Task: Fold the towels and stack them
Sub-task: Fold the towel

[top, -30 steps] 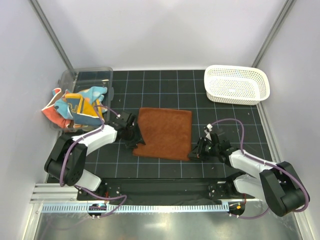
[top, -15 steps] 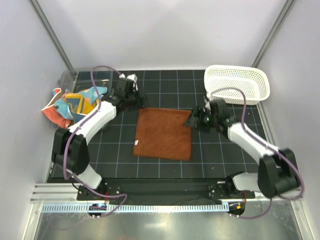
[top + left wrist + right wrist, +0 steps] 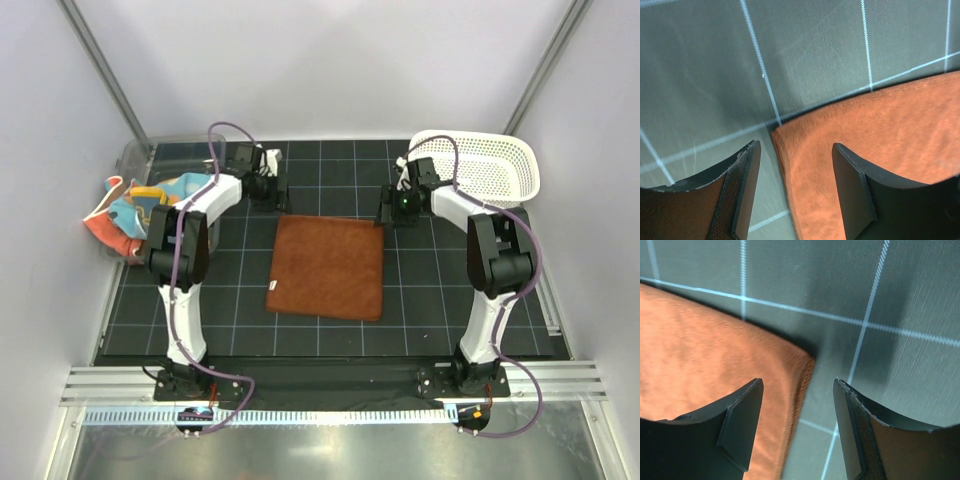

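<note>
A rust-brown towel (image 3: 328, 266) lies flat in the middle of the black gridded mat. My left gripper (image 3: 268, 195) is open just above its far left corner (image 3: 782, 134), jaws straddling that corner. My right gripper (image 3: 392, 210) is open above its far right corner (image 3: 805, 365), jaws straddling it. Neither holds anything. A heap of printed towels (image 3: 150, 212), blue, yellow and coral-red, spills from the clear bin at the left.
A clear plastic bin (image 3: 185, 152) stands at the far left of the mat. A white lattice basket (image 3: 478, 170) stands at the far right. White walls and metal posts close in the sides and back.
Both arms have swung from the towel's near corners to its far corners. The towel stays flat and has not moved. Both grippers are now open.
</note>
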Robot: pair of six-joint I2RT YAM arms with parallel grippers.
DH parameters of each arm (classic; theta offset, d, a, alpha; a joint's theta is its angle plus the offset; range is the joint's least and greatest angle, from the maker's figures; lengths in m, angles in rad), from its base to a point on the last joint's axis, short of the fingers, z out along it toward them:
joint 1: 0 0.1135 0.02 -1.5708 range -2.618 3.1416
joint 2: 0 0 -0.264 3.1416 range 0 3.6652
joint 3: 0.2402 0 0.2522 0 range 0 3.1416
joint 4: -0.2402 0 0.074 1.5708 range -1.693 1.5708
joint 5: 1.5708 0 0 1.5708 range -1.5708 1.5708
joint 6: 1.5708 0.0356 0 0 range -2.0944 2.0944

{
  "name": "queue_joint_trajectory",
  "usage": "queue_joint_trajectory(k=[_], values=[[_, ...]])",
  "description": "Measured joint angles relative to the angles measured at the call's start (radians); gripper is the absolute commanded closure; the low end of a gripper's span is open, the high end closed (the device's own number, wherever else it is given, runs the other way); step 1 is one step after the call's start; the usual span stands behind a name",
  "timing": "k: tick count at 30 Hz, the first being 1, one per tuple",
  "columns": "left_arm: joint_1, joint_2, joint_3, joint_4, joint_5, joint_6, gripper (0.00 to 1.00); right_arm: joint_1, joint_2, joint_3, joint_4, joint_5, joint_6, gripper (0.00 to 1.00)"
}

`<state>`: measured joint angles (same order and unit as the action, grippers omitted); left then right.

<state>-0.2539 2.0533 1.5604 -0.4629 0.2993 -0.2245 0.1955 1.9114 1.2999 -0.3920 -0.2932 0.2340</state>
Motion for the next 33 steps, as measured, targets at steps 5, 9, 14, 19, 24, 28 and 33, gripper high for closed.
queue_joint_trajectory(k=[5, 9, 14, 19, 24, 28, 33], values=[[0.001, 0.069, 0.081, -0.047, 0.025, 0.079, 0.41, -0.011, 0.067, 0.053, -0.024, -0.026, -0.054, 0.46], [0.002, 0.109, 0.135, -0.078, 0.044, 0.125, 0.42, -0.014, 0.098, 0.075, -0.022, -0.052, -0.086, 0.48], [0.009, 0.135, 0.158, -0.111, 0.074, 0.17, 0.45, -0.016, 0.114, 0.086, -0.019, -0.097, -0.109, 0.57], [0.021, 0.157, 0.182, -0.152, 0.095, 0.213, 0.5, -0.017, 0.13, 0.09, -0.007, -0.118, -0.129, 0.84], [0.039, 0.174, 0.208, -0.168, 0.11, 0.233, 0.58, -0.017, 0.135, 0.09, 0.003, -0.121, -0.143, 0.97], [0.049, 0.193, 0.231, -0.179, 0.129, 0.239, 0.59, -0.019, 0.136, 0.09, 0.006, -0.124, -0.154, 0.91], [0.051, 0.227, 0.262, -0.188, 0.149, 0.245, 0.59, -0.021, 0.14, 0.09, 0.006, -0.125, -0.159, 0.69]])
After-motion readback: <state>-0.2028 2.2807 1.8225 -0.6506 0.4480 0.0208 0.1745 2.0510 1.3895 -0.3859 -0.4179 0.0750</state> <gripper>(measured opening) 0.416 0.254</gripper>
